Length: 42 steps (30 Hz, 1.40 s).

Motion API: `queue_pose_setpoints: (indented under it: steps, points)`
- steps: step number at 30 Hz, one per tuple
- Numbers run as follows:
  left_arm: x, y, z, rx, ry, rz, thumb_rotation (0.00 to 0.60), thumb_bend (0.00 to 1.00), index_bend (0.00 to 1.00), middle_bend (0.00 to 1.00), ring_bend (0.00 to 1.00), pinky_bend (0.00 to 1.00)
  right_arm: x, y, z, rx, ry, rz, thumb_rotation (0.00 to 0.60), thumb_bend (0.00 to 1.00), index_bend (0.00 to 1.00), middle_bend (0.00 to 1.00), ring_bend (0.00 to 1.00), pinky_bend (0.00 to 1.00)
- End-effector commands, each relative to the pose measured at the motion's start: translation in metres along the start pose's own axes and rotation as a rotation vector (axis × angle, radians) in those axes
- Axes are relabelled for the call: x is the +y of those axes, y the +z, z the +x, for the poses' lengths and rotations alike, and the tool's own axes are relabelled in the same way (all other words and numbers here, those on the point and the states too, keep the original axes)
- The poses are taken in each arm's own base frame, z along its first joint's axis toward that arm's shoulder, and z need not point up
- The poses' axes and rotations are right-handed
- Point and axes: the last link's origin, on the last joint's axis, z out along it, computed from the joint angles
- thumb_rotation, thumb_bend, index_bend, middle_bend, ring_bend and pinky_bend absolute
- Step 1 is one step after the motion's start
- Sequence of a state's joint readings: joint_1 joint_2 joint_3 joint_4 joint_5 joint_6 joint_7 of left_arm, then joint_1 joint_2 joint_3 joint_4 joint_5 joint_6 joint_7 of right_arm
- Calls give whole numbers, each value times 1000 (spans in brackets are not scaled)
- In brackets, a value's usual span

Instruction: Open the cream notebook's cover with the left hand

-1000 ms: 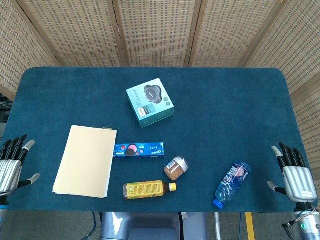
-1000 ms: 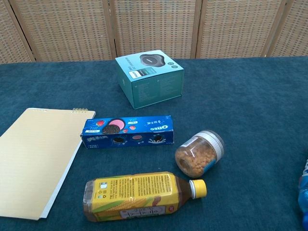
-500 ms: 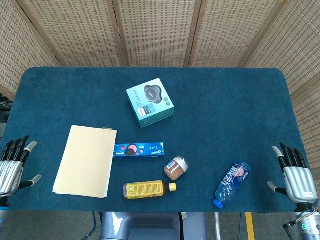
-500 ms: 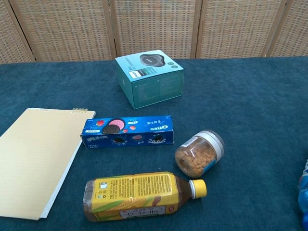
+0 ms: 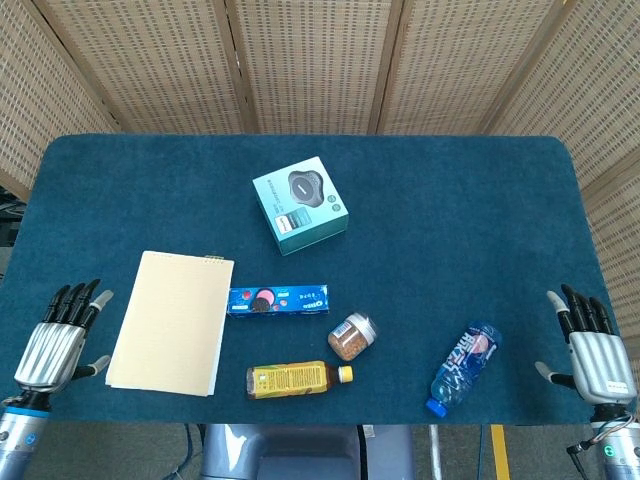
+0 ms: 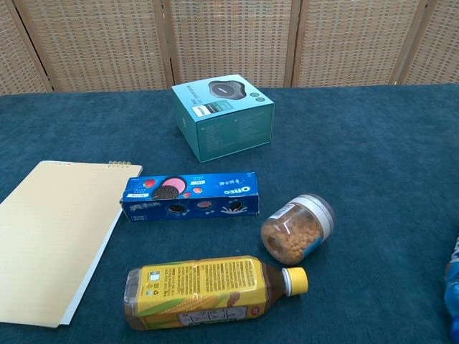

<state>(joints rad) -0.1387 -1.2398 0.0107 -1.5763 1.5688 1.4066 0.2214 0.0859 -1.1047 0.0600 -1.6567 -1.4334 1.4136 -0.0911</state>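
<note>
The cream notebook (image 5: pixel 172 322) lies flat and closed on the blue table at the front left, its spiral binding at the far edge; the chest view shows the notebook (image 6: pixel 50 233) too. In the head view my left hand (image 5: pixel 58 340) hovers open just left of the notebook, fingers spread and pointing away from me, a small gap from its edge. My right hand (image 5: pixel 592 350) stays open at the front right table edge, holding nothing. Neither hand shows in the chest view.
A blue Oreo box (image 5: pixel 278 299) lies right beside the notebook. A yellow corn drink bottle (image 5: pixel 296 379), a small jar (image 5: pixel 352 337) and a water bottle (image 5: pixel 464 365) lie along the front. A teal box (image 5: pixel 300 204) stands mid-table.
My left hand has moved right, toward the notebook's left edge. The right hand and all objects have stayed put.
</note>
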Motion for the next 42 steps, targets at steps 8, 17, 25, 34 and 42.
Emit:
queue_pose_setpoints:
  steps: [8, 17, 25, 34, 42]
  points:
    - [32, 0, -43, -41, 16, -102, 600, 136, 0, 0, 0, 0, -1, 1, 0, -4, 8, 0, 600, 53, 32, 0, 0, 0]
    - [42, -17, -54, -92, -1, -131, 600, 139, 0, 0, 0, 0, -1, 1, 1, -3, 15, -3, 600, 53, 32, 0, 0, 0]
    - [43, -29, -57, -126, 3, -131, 600, 143, 0, 0, 0, 0, -1, 1, 1, -5, 23, -6, 600, 53, 32, 0, 0, 0]
    - [45, -26, -65, -153, 11, -130, 600, 173, 0, 0, 0, 0, -1, 1, 1, -5, 30, -8, 600, 53, 32, 0, 0, 0]
    - [47, -23, -71, -165, 23, -132, 600, 215, 0, 0, 0, 0, -1, 1, 1, -6, 35, -8, 600, 53, 32, 0, 0, 0]
